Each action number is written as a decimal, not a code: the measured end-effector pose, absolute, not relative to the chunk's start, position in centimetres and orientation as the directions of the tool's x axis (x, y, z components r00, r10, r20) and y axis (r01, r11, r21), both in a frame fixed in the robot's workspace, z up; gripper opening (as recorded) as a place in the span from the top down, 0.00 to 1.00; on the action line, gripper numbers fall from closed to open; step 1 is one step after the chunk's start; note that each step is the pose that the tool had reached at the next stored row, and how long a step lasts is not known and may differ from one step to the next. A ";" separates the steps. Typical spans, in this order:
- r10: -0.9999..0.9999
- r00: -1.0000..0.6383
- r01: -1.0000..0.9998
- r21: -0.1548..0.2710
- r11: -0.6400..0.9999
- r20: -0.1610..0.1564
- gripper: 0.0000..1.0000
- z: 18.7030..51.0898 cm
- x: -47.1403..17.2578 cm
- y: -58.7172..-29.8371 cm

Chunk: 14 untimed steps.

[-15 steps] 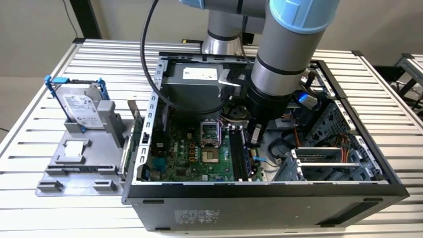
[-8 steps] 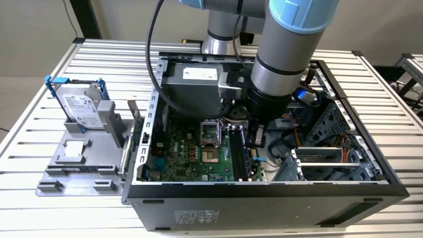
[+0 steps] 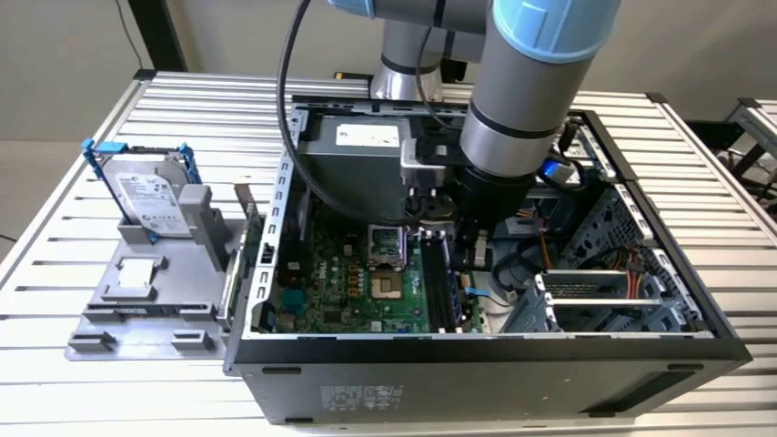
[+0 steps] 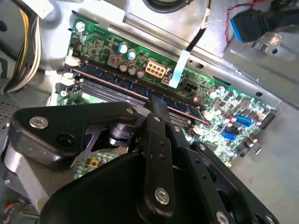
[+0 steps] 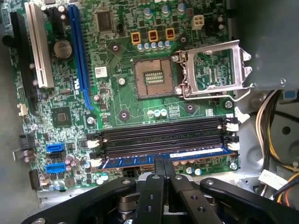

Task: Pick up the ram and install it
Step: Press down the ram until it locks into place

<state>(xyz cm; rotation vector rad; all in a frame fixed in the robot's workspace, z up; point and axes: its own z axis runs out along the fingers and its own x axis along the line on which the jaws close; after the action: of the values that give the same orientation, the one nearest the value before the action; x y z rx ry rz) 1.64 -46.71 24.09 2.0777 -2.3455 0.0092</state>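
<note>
The slatted metal table (image 3: 109, 382) carries an open computer case (image 3: 486, 373) with the arm (image 3: 522, 100) reaching down into it. Inside lies the green motherboard (image 5: 140, 107). The gripper (image 5: 163, 164) sits over the black memory slots (image 5: 161, 137), its fingers (image 5: 158, 169) pressed together on the ram (image 5: 163, 162), which stands in the outermost slot nearest the board's edge.

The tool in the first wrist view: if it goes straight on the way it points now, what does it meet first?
Most likely the long thin blue-edged ram stick standing in the motherboard slot nearest the tool; its shut fingertips are already at the stick's top edge, though contact is hard to judge.
</note>
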 end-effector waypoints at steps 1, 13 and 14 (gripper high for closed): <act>-0.994 -0.111 -0.994 0.001 0.111 0.010 1.00 24.1 1.6 -46.7; -0.997 -0.079 -0.997 0.000 0.079 0.015 1.00 24.0 1.5 -46.6; -0.997 -0.079 -0.997 0.000 0.079 0.015 1.00 24.0 1.5 -46.6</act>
<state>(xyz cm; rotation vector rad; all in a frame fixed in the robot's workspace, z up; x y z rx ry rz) 1.55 -46.65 24.01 2.1246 -2.2992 0.0149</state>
